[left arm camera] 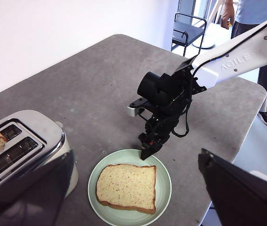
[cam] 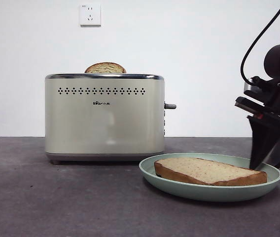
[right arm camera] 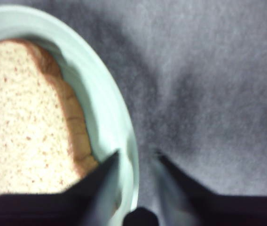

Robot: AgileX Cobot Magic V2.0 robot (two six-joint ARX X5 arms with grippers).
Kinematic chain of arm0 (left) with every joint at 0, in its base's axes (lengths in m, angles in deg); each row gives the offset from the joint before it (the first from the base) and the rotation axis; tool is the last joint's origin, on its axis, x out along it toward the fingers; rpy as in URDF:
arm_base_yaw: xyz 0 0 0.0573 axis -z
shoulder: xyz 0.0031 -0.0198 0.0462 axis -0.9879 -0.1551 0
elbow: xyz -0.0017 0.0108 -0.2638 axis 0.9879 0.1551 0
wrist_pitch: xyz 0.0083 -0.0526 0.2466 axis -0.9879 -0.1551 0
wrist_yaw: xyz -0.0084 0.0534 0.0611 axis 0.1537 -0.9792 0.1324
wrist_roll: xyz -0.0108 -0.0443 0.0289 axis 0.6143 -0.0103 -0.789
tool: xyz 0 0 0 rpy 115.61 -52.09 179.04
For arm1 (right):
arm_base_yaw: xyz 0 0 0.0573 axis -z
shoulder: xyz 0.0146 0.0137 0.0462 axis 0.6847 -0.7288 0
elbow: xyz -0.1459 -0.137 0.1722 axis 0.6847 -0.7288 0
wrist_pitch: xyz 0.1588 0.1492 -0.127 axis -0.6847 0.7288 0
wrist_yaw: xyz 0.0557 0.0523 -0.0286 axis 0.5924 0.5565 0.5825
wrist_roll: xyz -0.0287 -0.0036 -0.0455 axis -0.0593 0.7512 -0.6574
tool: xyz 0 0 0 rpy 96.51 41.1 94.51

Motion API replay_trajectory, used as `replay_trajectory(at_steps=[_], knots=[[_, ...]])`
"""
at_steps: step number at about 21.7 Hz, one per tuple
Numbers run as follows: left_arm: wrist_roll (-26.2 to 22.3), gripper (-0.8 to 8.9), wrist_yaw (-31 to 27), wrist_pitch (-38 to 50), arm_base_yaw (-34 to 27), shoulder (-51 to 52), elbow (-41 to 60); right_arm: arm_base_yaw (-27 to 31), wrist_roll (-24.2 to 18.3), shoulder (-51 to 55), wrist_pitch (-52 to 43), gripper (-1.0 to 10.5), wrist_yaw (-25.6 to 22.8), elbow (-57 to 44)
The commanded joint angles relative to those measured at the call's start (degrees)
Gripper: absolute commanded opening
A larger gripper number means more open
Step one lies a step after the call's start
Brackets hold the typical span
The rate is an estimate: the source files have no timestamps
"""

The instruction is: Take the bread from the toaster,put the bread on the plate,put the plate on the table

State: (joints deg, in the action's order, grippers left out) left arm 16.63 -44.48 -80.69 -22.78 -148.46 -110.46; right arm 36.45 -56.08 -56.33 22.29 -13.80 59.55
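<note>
On the plate (cam: 179, 185) the soft bread (cam: 206, 171) is laid; its hard rim is straddled, unpinched, by the right gripper's (right arm camera: 134, 162) parted jaws.

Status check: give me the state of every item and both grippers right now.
bread: flat on the plate
plate: on the table
toaster: second slice poking up from one slot
right gripper: open, straddling the plate rim
left gripper: open, raised, empty
</note>
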Motion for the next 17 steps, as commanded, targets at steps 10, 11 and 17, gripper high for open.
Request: replay_trajectory(at_steps=[10, 11, 17], knots=[[-4.90, 4.41, -11.15, 0.66, 0.20, -0.02, 0.26, -0.52, 2.56, 24.52, 7.87, 2.8, 3.98, 7.15], [-5.05, 4.41, -12.61, 0.76, 0.15, -0.02, 0.28, -0.68, 2.64, 28.20, 7.98, 2.8, 4.76, 7.15], [-5.64, 4.40, -23.21, 3.37, 0.04, 2.27, 3.26, -0.92, 4.13, 45.46, 8.02, 2.8, 4.85, 7.15]])
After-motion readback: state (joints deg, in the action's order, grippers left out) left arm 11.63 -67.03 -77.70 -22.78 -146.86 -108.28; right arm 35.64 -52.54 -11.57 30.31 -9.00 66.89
